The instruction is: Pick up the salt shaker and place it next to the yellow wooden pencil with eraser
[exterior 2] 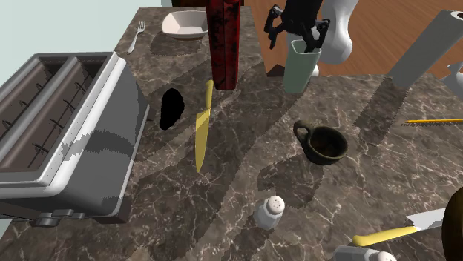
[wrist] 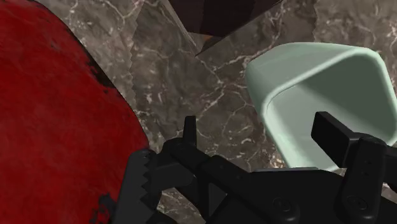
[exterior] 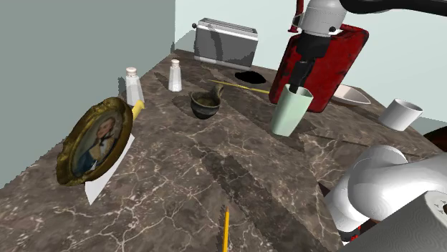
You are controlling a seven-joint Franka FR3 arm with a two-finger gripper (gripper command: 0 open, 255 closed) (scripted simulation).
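Gripper's (exterior: 301, 84) 3 o'clock, shoulder view: red box (exterior: 326, 61), close.
Beneath: pale green cup (exterior: 290, 111).
9 o'clock: dark mug (exterior: 204, 104), knife (exterior: 240, 86).
Pencil's (exterior: 226, 230) 12 o'clock: bare marble countertop (exterior: 215, 172).

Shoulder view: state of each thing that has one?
green cup: upright, empty
gripper: open, above green cup's rim
dark mug: upright, empty
portrait: propped, leaning
shaker by the dark mug: upright
shaker by the portrait: upright
toaster: slots empty
pencil: lying flat

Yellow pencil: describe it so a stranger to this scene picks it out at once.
Start from the dark marbled countertop and go to its bare stretch far from the silver toaster. The thin yellow pencil lies there alone; unlike the yellow knife by the toaster, it is a slim stick without a blade.
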